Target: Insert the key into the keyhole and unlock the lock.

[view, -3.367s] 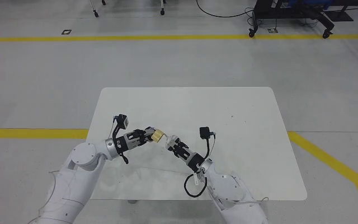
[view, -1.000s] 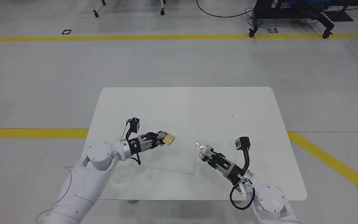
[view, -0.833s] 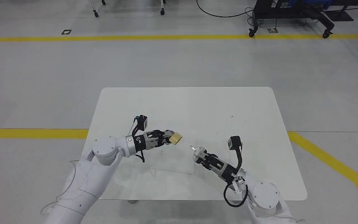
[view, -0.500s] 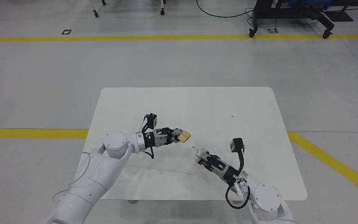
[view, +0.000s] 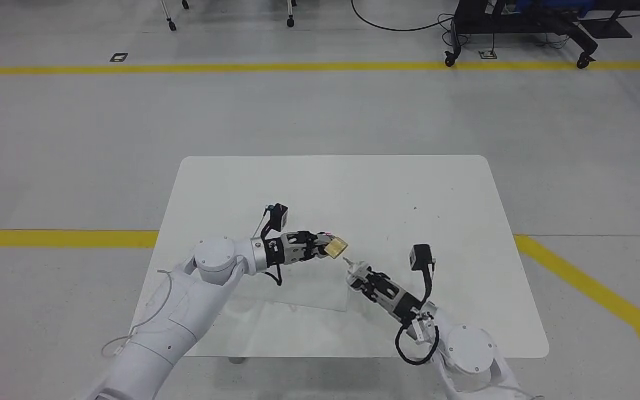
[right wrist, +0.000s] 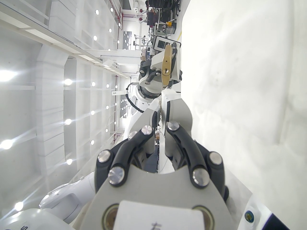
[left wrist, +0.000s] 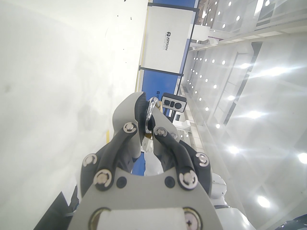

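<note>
Left gripper pinches brass padlock by shackle, frame centre, over white table. Right gripper pressed tight on key, just lower right of padlock, not inserted. Keyhole faces key.

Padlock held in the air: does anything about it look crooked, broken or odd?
Nothing stands out. The left gripper holds the padlock by its loop above the table, keyhole facing the key pinched in the right gripper. The two are apart; no damage shows.
</note>
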{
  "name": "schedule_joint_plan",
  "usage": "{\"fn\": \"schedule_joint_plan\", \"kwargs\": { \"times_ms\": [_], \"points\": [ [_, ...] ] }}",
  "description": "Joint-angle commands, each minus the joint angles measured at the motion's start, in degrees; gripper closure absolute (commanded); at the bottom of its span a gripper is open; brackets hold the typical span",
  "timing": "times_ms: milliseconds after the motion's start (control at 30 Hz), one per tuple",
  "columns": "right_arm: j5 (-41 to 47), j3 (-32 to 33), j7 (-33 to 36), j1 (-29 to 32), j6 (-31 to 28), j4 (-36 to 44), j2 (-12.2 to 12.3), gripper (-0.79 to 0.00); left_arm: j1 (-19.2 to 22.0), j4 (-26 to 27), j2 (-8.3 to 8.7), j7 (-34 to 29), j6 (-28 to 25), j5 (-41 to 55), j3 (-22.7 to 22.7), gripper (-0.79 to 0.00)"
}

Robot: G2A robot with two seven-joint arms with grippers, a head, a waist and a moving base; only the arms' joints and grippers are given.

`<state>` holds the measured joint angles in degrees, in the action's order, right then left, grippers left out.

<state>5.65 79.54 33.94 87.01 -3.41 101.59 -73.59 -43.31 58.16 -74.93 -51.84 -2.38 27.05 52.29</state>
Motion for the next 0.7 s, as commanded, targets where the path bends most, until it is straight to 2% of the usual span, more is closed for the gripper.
{"fn": "schedule_joint_plan", "kwargs": {
  "times_ms": [0,667],
  "points": [
    [0.06,-0.04,-0.52,-0.17,0.23,-0.11,0.03,0.0,-0.09,0.06,-0.02,-0.15,0.03,-0.08,0.11,0.0],
    [0.42,-1.31,-2.86,-2.08,2.37,-1.26,0.39,0.0,-0.83,1.11,-0.15,-1.13,0.71,-1.62,0.86,0.0]
  ]
}}
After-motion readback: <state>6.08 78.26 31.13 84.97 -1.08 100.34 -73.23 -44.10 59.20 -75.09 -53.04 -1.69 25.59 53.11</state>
